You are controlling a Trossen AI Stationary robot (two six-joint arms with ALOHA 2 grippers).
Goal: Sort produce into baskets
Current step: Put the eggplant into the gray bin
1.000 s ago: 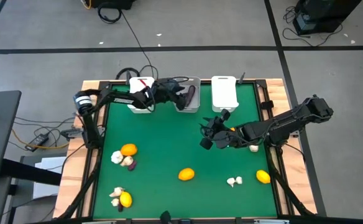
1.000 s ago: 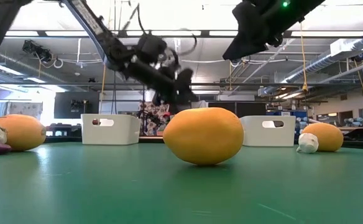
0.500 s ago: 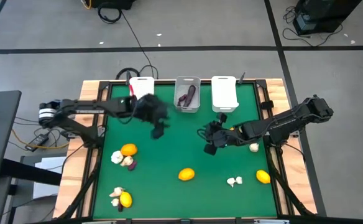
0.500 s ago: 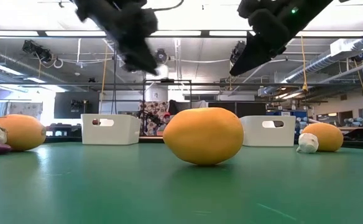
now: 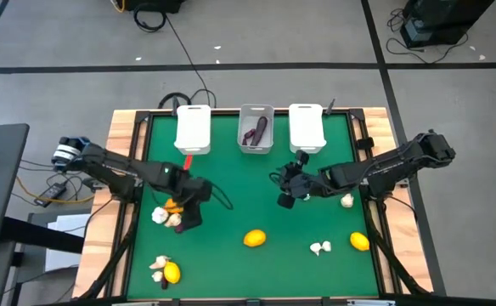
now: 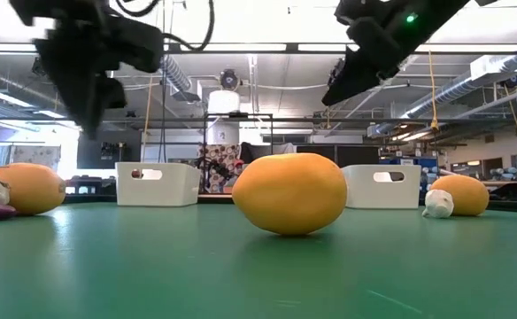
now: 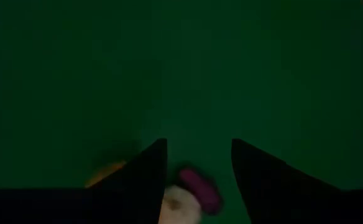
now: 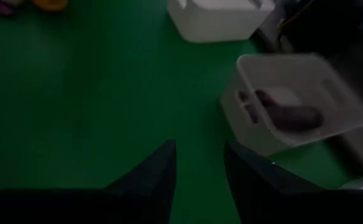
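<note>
My left gripper (image 5: 190, 212) is open and hangs above a cluster near the table's left edge: a citrus (image 5: 173, 205), a garlic bulb (image 5: 159, 215) and a small purple eggplant (image 5: 176, 222). In the left wrist view the eggplant (image 7: 200, 186) and garlic (image 7: 178, 205) show between my open fingers. My right gripper (image 5: 286, 194) is open and empty right of the table's middle. Three baskets stand along the far edge: white (image 5: 193, 129), greyish (image 5: 256, 129) with an eggplant (image 5: 259, 130) lying inside, and white (image 5: 306, 126).
Loose on the green table: a citrus (image 5: 254, 239) near the middle front, a citrus (image 5: 360, 242) and garlic (image 5: 320, 248) at front right, garlic (image 5: 346, 201) by the right arm, and a citrus (image 5: 172, 272) with garlic (image 5: 158, 268) at front left.
My left gripper has gone from over the greyish basket at the far edge toward the near left and down, and now stands over the citrus, garlic and eggplant cluster. The eggplant in the greyish basket has stayed where it was.
</note>
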